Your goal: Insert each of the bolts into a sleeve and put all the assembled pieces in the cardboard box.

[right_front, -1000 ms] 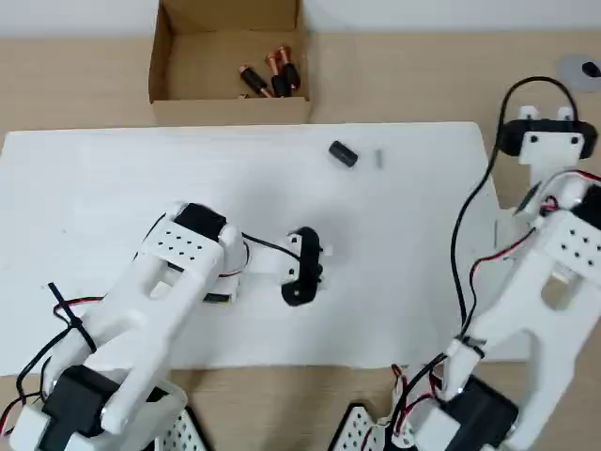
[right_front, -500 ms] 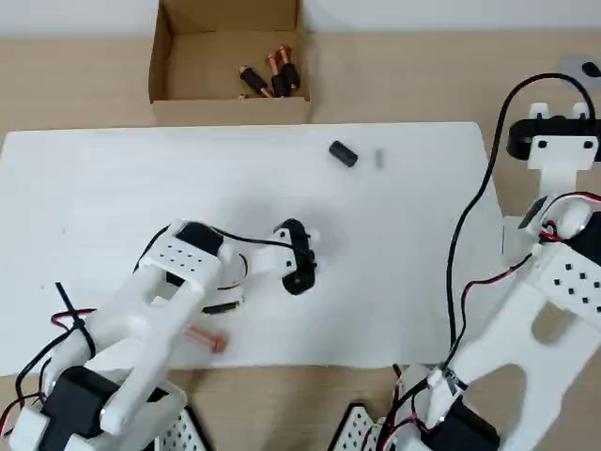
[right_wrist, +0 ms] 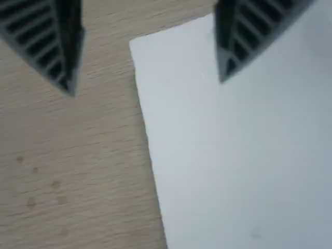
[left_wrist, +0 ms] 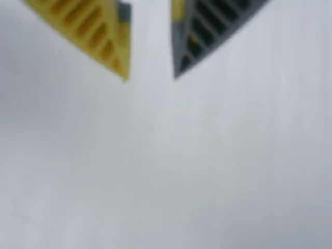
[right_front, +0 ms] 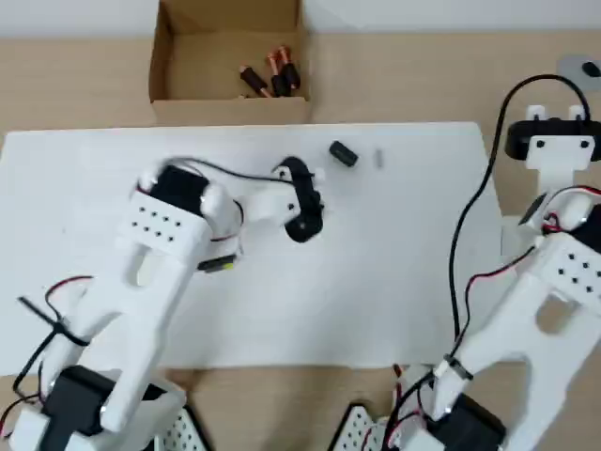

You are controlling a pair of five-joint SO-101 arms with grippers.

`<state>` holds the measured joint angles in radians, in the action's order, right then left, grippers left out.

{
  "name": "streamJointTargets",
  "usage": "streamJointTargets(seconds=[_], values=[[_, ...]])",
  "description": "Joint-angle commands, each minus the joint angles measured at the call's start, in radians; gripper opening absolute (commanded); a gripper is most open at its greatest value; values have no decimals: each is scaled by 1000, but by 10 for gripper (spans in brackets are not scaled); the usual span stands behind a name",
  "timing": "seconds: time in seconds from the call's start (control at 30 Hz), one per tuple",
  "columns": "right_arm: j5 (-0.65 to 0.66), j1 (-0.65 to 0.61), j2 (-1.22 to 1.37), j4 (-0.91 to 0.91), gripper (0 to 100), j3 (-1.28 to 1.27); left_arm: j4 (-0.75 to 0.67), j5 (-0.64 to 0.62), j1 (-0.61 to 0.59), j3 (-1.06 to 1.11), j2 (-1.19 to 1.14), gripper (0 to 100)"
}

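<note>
A black sleeve [right_front: 343,153] lies on the white mat [right_front: 394,282] near its far edge. The cardboard box [right_front: 158,66] stands beyond the mat and holds several copper bolts set in black sleeves [right_front: 272,75]. My left gripper [right_front: 302,202] hangs over the mat a short way in front and to the left of the loose sleeve. In the left wrist view it [left_wrist: 150,77] is open, with bare mat between its yellow and grey fingertips. My right gripper [right_front: 554,146] is off the mat's far right corner. It [right_wrist: 146,85] stands wide open over the mat's edge [right_wrist: 142,129] and the wooden table.
A small pale grey piece [right_front: 379,158] lies just right of the loose sleeve. Wooden tabletop [right_front: 423,85] surrounds the mat. Both arm bases and their cables [right_front: 465,244] crowd the near edge.
My left arm has swung away from the front of the mat toward the loose sleeve. The copper bolt seen near the front edge half a second ago is now hidden. The right arm shifted only slightly.
</note>
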<state>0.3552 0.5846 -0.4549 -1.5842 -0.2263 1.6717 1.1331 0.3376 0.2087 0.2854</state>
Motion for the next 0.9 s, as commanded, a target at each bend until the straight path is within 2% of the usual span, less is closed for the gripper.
streamJointTargets(seconds=[0.0, 0.2, 0.4, 0.47, 0.57, 0.7, 0.77, 0.87], values=[[0, 15, 12, 2, 217, 7, 81, -114, -40, -123, 13, 70], [3, 8, 15, 3, 217, 8, 81, -437, -114, -60, 13, 71], [8, 1, 10, 25, 217, 4, 78, -595, -158, 54, 10, 69], [8, -31, 8, 20, 217, 4, 78, -712, -163, 57, 16, 68], [8, -142, 8, 21, 217, 8, 49, -885, -207, 8, 53, 67], [14, -389, 16, 98, 217, 10, -18, -973, -261, -95, 312, 68], [49, -486, 22, 207, 217, 7, -51, -1017, -236, -48, 437, 70], [64, -567, 65, 338, 217, 2, -147, -1079, -229, 157, 559, 71]])
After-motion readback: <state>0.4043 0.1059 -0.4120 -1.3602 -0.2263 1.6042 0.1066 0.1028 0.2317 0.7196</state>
